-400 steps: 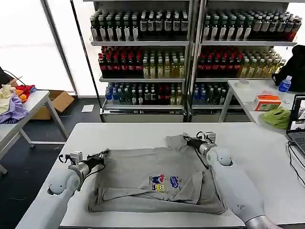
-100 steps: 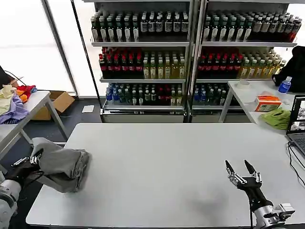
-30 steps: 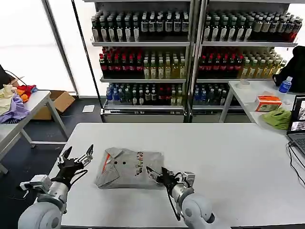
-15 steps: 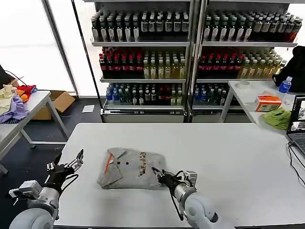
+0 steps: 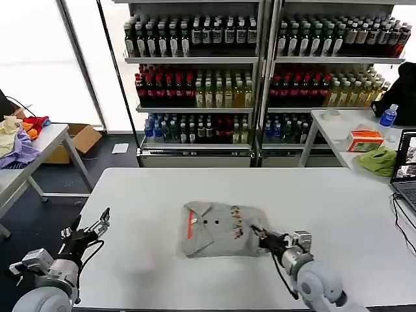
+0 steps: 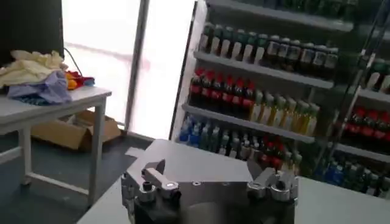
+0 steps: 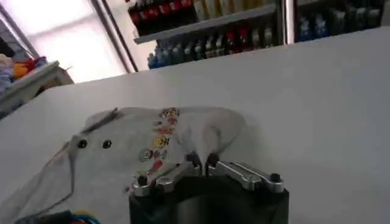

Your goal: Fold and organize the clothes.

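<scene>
A folded light grey shirt (image 5: 218, 233) with a collar, an orange placket and a small multicolour graphic lies on the white table (image 5: 325, 195), near the middle and toward the front. My right gripper (image 5: 259, 234) is shut on the shirt's right edge. In the right wrist view the shirt (image 7: 134, 155) lies just ahead, and the gripper (image 7: 202, 163) pinches a raised fold of its cloth. My left gripper (image 5: 88, 227) hovers open at the table's front left corner, well apart from the shirt. In the left wrist view it (image 6: 210, 175) is spread wide with nothing between the fingers.
Shelves of bottles (image 5: 260, 71) stand behind the table. A side table at the right holds a lime-green cloth (image 5: 378, 160), an orange box (image 5: 365, 139) and a laptop (image 5: 406, 170). Another table at the left carries coloured garments (image 5: 18, 136), with a cardboard box (image 5: 81, 138) behind it.
The right gripper has dragged the folded shirt to the right, from the table's left-middle to its centre. The left gripper stayed open near the front left corner, drifting slightly lower.
</scene>
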Tool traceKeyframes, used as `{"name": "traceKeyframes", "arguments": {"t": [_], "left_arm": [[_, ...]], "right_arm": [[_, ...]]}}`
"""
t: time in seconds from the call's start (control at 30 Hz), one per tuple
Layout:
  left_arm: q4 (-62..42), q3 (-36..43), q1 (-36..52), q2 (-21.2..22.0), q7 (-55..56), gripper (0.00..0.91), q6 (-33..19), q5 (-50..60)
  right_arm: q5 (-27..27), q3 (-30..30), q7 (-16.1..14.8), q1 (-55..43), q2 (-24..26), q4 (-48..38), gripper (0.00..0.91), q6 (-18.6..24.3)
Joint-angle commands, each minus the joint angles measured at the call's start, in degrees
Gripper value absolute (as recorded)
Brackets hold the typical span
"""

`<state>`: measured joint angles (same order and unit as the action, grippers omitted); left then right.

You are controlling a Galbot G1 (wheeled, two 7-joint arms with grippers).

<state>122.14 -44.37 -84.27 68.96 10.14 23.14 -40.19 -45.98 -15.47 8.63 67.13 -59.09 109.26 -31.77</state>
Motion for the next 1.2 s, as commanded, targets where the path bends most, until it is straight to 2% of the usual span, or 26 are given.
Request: {"name": "traceKeyframes", "arguments": {"t": [0.03,0.17,0.23,0.33,0.5,0.53,0.6,0.67,0.77,0.87,0.97,1.07,1.13,1.2], "left_arm": [[0.3,0.1,-0.1,0.9,1.2,0.907,0.3,-1.9],[0.4,0.4,-0.4,0.5,0.9,0.907,0.2,-1.9],[0.3,0.3,-0.2,0.4,0.9,0.907,0.2,-2.0],[0.1,0.3,0.2,0.2,0.8,0.907,0.1,-2.2],[0.1,0.6,0.7,0.0,0.7,0.907,0.1,-2.2],[0.2,0.7,0.8,0.0,0.7,0.907,0.1,-2.2],[0.1,0.6,1.1,0.0,0.7,0.907,0.1,-2.1],[-0.8,0.6,1.7,0.2,0.6,0.907,0.1,-1.7],[-1.3,0.9,1.8,0.6,0.3,0.907,0.0,-1.1],[-1.2,1.2,0.9,0.6,-0.4,0.907,-0.1,-1.0],[-1.2,0.8,0.5,0.6,-0.4,0.907,-0.2,-0.6],[-1.8,-0.6,0.3,0.4,-0.4,0.907,-0.2,-0.2],[-2.0,-1.0,0.0,0.1,-0.6,0.907,-0.5,-0.3],[-2.4,-1.2,-0.3,0.0,-0.6,0.907,-0.7,-0.4]], "right_arm": [[9.1,-6.1,-4.3,2.1,2.2,2.2,0.907,-0.6],[12.6,-6.1,-5.1,2.8,2.2,3.6,0.907,1.9],[12.2,-7.5,-3.3,3.2,1.9,4.0,0.907,2.2],[12.2,-9.5,-3.0,3.4,1.7,3.2,0.907,2.6],[13.9,-8.9,-0.3,2.9,0.4,4.2,0.907,3.9],[16.2,-7.3,1.3,1.8,-1.0,4.8,0.907,4.7],[19.9,-3.3,1.1,0.1,-3.0,4.7,0.907,4.9],[23.8,3.7,0.8,-2.9,-5.7,3.3,0.907,5.9],[25.4,13.0,3.2,-7.9,-10.1,-0.9,0.907,8.3],[27.9,19.1,5.3,-11.4,-14.7,-7.6,0.907,7.5],[28.8,20.8,6.1,-13.3,-17.7,-12.0,0.907,7.5],[28.1,20.2,10.5,-14.9,-19.6,-17.1,0.907,8.4],[27.6,19.6,12.1,-15.3,-19.4,-18.3,0.907,8.3],[27.4,19.1,12.4,-15.0,-18.5,-18.3,0.907,8.3]]}}
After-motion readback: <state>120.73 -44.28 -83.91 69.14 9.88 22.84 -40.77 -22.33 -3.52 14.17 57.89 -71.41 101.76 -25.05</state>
